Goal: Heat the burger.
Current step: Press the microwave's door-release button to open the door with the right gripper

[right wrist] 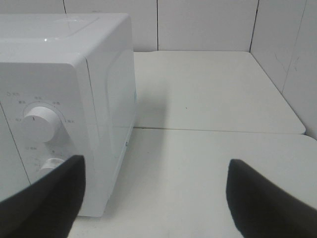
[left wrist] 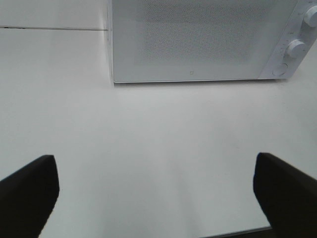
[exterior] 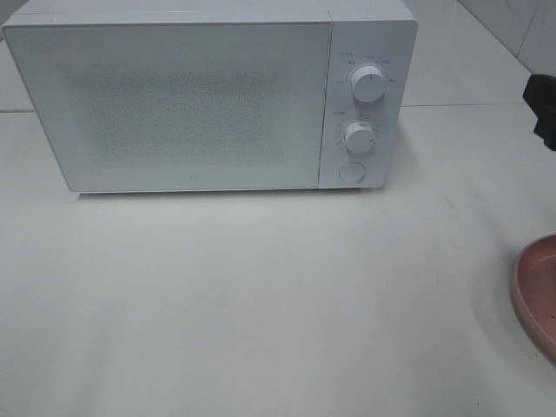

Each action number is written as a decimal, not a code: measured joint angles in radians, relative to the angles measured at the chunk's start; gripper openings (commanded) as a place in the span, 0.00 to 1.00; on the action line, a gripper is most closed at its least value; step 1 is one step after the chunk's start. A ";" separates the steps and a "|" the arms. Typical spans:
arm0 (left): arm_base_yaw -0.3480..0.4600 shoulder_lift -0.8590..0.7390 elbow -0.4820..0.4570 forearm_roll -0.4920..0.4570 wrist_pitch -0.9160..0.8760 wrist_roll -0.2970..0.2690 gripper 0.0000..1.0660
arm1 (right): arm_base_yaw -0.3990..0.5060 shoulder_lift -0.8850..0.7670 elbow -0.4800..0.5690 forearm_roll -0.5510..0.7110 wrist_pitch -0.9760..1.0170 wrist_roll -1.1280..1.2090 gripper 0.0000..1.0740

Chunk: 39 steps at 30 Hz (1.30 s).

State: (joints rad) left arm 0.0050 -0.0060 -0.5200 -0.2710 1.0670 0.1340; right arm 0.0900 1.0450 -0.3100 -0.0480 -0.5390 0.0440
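Fingers [left wrist: 27, 193] of the left gripper [left wrist: 155, 159] stand spread as wide as they go, with nothing between them but bare tabletop. Those of the right gripper [right wrist: 156, 163] are also well apart and grip nothing. Both grippers hang over a broad white table [exterior: 261, 304], which fills most of the high view and runs back to a pale tiled wall [right wrist: 208, 25]. A white microwave [exterior: 200, 95] sits toward the back of the table with its door [exterior: 174, 104] shut. The left gripper faces that door from well in front of it. The right gripper is off the microwave's control side, near its front corner, touching nothing. Only a dark bit of the right arm [exterior: 545, 109] shows at the right edge of the high view. Nearer the front on that same edge lies a pink plate [exterior: 532, 280], cut off by the frame and well apart from the microwave. On the microwave's control panel, one white dial [exterior: 371, 84] sits above a second dial [exterior: 359, 136]. A round button [exterior: 351, 171] sits below both. The burger appears in none of the views, so where it lies cannot be told.
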 measured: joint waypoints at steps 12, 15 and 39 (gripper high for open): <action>0.000 0.000 0.000 0.000 0.000 0.000 0.94 | 0.053 0.255 0.000 0.123 -0.209 -0.149 0.69; 0.000 0.000 0.000 0.000 0.000 0.000 0.94 | 0.120 0.302 0.000 0.171 -0.278 -0.193 0.69; 0.000 0.000 0.000 0.000 0.000 0.000 0.94 | 0.677 0.538 0.001 0.832 -0.612 -0.406 0.69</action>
State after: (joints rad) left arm 0.0050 -0.0060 -0.5200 -0.2710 1.0670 0.1340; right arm 0.7670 1.5830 -0.3090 0.7840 -1.1510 -0.3620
